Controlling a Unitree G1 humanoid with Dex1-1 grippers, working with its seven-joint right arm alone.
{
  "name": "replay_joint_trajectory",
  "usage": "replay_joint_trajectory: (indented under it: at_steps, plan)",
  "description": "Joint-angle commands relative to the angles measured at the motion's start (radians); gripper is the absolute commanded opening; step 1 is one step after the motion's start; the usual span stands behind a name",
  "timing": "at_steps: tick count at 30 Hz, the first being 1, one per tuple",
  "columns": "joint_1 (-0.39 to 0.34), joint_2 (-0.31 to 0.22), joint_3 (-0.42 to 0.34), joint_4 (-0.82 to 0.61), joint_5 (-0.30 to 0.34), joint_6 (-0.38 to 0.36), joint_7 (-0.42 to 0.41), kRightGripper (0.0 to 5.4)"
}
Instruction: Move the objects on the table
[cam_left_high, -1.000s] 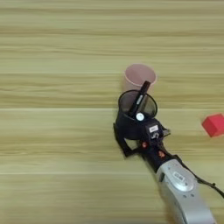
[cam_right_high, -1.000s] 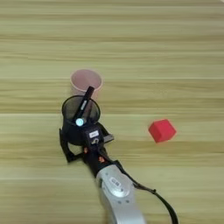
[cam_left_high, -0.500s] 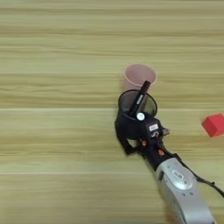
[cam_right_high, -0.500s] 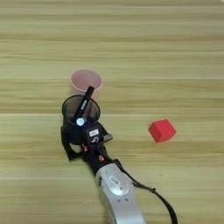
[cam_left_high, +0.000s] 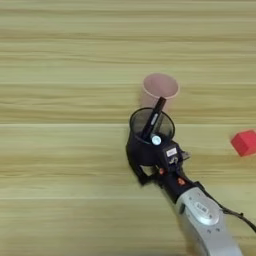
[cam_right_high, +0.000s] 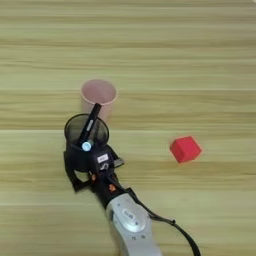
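The right hand (cam_right_high: 80, 167) sits against the near side of the black mesh pen cup (cam_right_high: 86, 136), its black fingers wrapped around the cup's lower wall, one showing at the left near the base; it looks to be grasping the cup, though the far finger is hidden behind the mesh and the wrist housing. The silver forearm (cam_right_high: 131, 225) runs down to the bottom edge and is cut off there. A black marker (cam_right_high: 91, 125) leans inside the cup, and a pale round end shows low toward the hand. Just behind stands the pale pink cup (cam_right_high: 98, 94), its lower part hidden by the pen cup; whether the two touch is unclear. The red cube (cam_right_high: 185, 149) lies well apart on the bench (cam_right_high: 200, 60), near the picture's edge in the left eye view.
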Motion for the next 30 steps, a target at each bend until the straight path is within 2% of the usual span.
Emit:
replay_joint_trajectory:
  at_steps: [1, 9, 18, 19, 22, 30]
  plan:
    - [0.012, -0.008, 0.045, -0.011, -0.013, 0.016, 0.028, 4.73]
    - [0.001, -0.023, 0.111, 0.013, -0.038, 0.023, 0.060, 4.73]
    - [-0.006, -0.026, 0.127, 0.027, -0.037, 0.027, 0.063, 4.73]
    - [-0.006, -0.026, 0.127, 0.027, -0.037, 0.027, 0.063, 5.01]
    - [-0.006, -0.026, 0.127, 0.028, -0.040, 0.024, 0.060, 5.35]
    - [0.003, -0.033, 0.128, 0.018, -0.047, 0.020, 0.057, 5.39]
